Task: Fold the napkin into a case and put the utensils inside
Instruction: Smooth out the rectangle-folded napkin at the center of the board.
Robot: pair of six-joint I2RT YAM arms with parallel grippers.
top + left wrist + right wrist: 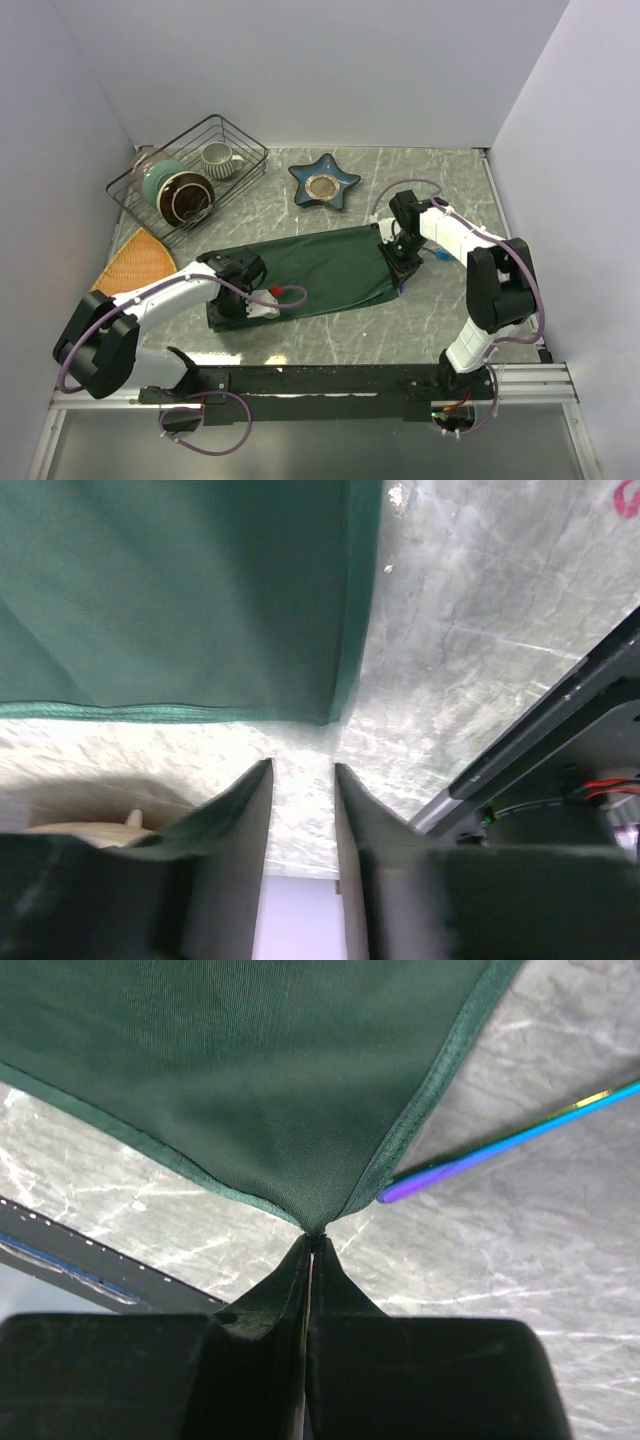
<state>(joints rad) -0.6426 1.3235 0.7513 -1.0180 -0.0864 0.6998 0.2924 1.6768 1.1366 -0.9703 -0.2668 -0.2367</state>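
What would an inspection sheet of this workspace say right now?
Surface: grey marbled table.
Job's things: dark green napkin folded into a long band mid-table; blue utensil lying beside its right corner.
Clutter: wire basket holding mug and bowls; star-shaped blue dish; woven mat at left.
Grippers: left gripper open, holding nothing, at the napkin's left end; right gripper shut on the napkin's corner.
Cables: purple cables loop along both arms.
Surroundings: pale walls on three sides.

The top camera looked steeply down from high behind the near edge (the frame's bottom), taking in the whole table [420, 320]. Both wrist cameras hung very close, facing down; all three shared the napkin [320, 268].
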